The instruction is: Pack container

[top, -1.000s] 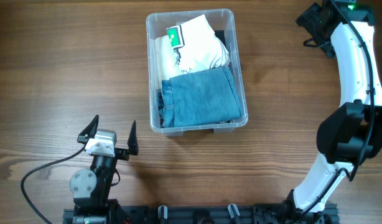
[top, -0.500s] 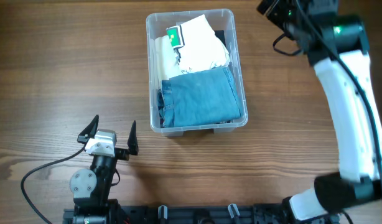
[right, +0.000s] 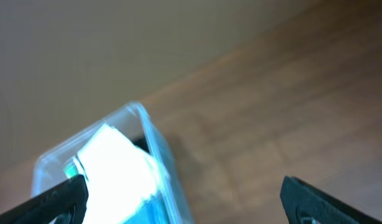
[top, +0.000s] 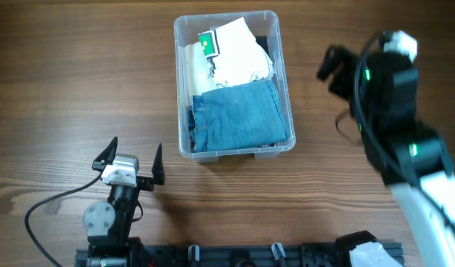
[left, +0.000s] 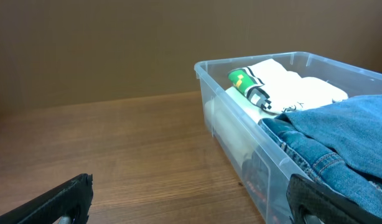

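Observation:
The clear container (top: 182,89) stands at the table's middle back. It holds folded blue jeans (top: 238,115) at the front and a white garment (top: 231,58) with a green tag (top: 207,42) behind. My left gripper (top: 131,157) is open and empty, resting near the front left, short of the container; its view shows the container (left: 231,127) to the right. My right gripper (top: 333,63) is open and empty, raised to the right of the container, blurred by motion. Its view shows the container (right: 150,134) at lower left.
Bare wooden table surrounds the container. The right arm (top: 394,141) stretches from the front right corner over the table's right side. A black cable (top: 46,204) trails from the left arm's wrist.
The right arm has swung from the far right back corner up and toward the front, with its gripper now beside the container's right side. The left arm and the container have not moved.

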Action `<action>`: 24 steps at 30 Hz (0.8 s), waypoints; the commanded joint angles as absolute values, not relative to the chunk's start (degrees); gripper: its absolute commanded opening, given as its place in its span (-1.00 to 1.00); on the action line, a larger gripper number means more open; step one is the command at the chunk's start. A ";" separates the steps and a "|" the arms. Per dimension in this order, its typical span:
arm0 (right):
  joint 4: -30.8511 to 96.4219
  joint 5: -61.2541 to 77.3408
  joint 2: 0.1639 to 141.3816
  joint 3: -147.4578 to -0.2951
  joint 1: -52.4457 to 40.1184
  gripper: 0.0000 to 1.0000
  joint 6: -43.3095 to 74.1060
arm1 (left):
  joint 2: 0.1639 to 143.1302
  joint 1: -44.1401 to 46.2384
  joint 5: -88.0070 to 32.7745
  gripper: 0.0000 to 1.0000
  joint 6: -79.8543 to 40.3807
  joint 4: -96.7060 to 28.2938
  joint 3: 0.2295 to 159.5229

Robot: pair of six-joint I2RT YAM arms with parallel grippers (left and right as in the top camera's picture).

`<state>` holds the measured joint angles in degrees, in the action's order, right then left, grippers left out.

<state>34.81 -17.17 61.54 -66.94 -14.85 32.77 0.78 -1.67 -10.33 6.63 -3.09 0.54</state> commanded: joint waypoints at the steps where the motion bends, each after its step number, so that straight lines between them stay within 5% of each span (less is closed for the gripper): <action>1: 26.20 -14.92 48.77 -53.91 -14.92 1.00 21.04 | 0.16 -2.15 -9.98 1.00 7.29 -3.46 0.32; 13: 6.74 0.14 16.82 -19.14 -7.49 1.00 8.51 | 0.16 -2.15 -9.98 0.99 7.29 -3.46 0.34; 24: 3.62 7.42 5.08 -7.29 -0.93 0.99 7.51 | 0.16 -2.15 -9.98 0.99 7.29 -3.46 0.32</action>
<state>4.34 3.60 7.35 -9.28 -2.50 8.78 0.78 -1.67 -10.33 6.63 -3.09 0.54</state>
